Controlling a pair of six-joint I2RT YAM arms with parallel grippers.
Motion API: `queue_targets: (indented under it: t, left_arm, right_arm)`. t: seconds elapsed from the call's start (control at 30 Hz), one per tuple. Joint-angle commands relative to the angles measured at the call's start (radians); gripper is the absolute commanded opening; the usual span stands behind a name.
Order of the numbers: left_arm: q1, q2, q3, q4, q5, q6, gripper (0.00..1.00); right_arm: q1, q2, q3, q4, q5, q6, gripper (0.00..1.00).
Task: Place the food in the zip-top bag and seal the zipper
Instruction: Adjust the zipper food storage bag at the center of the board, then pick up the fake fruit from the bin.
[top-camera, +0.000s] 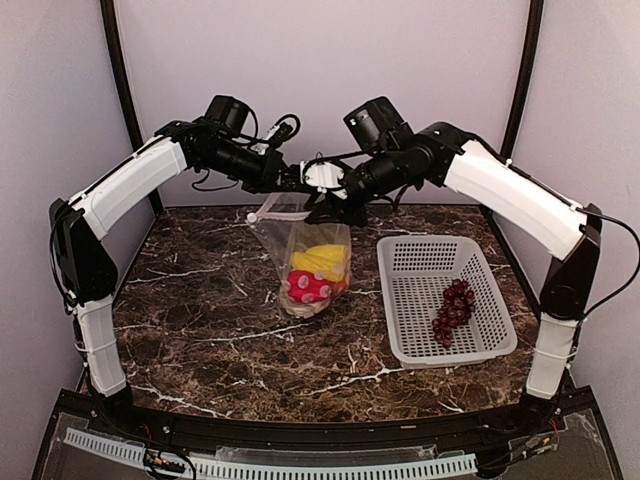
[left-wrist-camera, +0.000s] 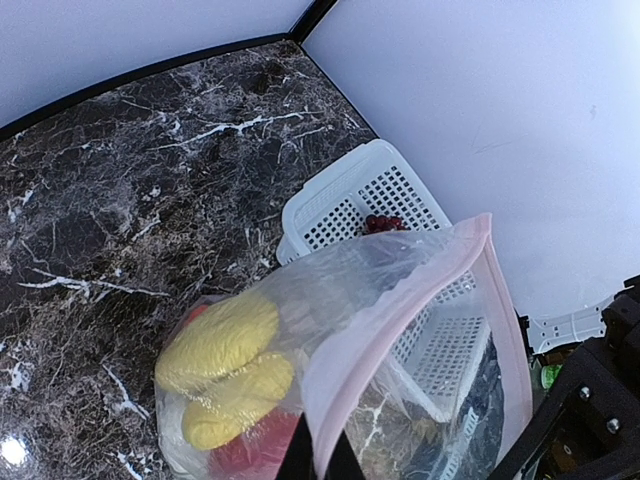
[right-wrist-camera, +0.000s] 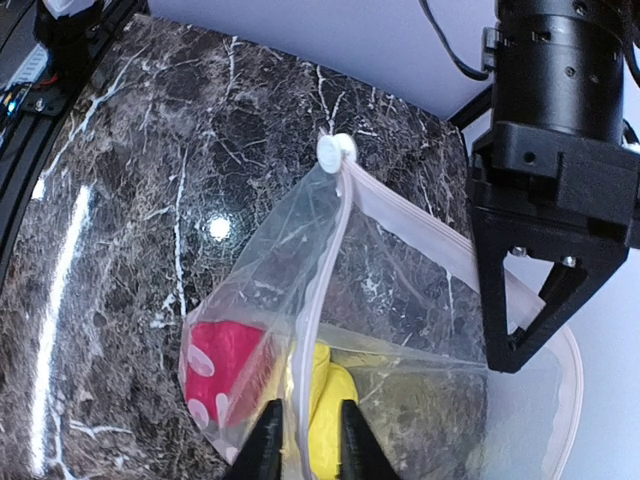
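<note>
While your left gripper (left-wrist-camera: 320, 455) clamps the hanging zip-top bag (top-camera: 315, 265), right gripper (right-wrist-camera: 308, 440) jaws narrowly straddle its zipper (right-wrist-camera: 330, 260), grip possibly loose; grape bunch (top-camera: 453, 310) lies rightward in the basket (top-camera: 420, 270), nearer the right arm

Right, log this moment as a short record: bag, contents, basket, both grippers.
bag: zip-top bag hangs between the raised arms, bottom seemingly resting on the table
zipper: zipper unsealed, mouth open, slider at one end
in bag: yellow pieces, red spotted item
basket: white basket right of the bag, grape bunch inside
left gripper: left gripper shut on the bag's mouth edge
right gripper: right gripper fingers either side of the zipper strip; grip unclear
</note>
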Motion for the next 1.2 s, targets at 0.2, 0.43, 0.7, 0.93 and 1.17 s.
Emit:
queue_targets:
  t: [0.2, 0.43, 0.7, 0.93, 1.17]
  left_arm:
    - [0.001, -0.003, -0.003, 0.002, -0.012, 0.014, 0.01]
    - [0.000, -0.006, -0.002, -0.013, -0.017, 0.020, 0.01]
    - [0.001, -0.010, -0.004, -0.025, -0.026, 0.024, 0.01]
    - [0.001, -0.010, -0.020, -0.008, -0.023, 0.018, 0.01]
    - [0.001, -0.008, -0.030, -0.004, -0.019, 0.019, 0.01]
  right_arm:
    - [0.005, -0.109, -0.002, 0.002, 0.013, 0.055, 0.47]
    - [-0.069, -0.198, -0.048, -0.010, 0.008, 0.088, 0.51]
    - [-0.262, -0.375, -0.271, 0.025, -0.033, 0.137, 0.52]
    - [-0.417, -0.525, -0.565, 0.050, -0.028, 0.137, 0.53]
    - [-0.473, -0.604, -0.781, -0.003, 0.011, 0.070, 0.51]
